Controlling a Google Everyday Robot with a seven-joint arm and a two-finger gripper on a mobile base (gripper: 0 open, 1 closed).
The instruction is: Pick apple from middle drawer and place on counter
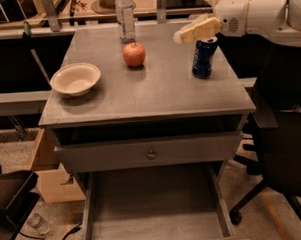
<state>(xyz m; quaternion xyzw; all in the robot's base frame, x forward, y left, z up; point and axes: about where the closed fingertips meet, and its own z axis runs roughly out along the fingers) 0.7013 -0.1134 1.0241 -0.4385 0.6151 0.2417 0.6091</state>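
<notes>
The apple (134,54) is seen standing upright on the counter (154,94), toward the rear and a little left of centre, with nothing touching it. The tool (194,31) is held in the air at the right rear of the counter, just above a blue soda can (204,57) and well apart from the apple. Nothing is carried by the tool, and it is fully open. Its cream tip is pointed to the left, toward the apple's side of the counter.

A cream bowl (75,79) is set near the left edge of the counter, and a clear bottle (125,15) stands at the back edge, just behind the apple. Below the counter, a grey drawer front with a round knob (151,154) is seen, and beneath it the middle drawer (154,214) is pulled out, its bare plank floor exposed.
</notes>
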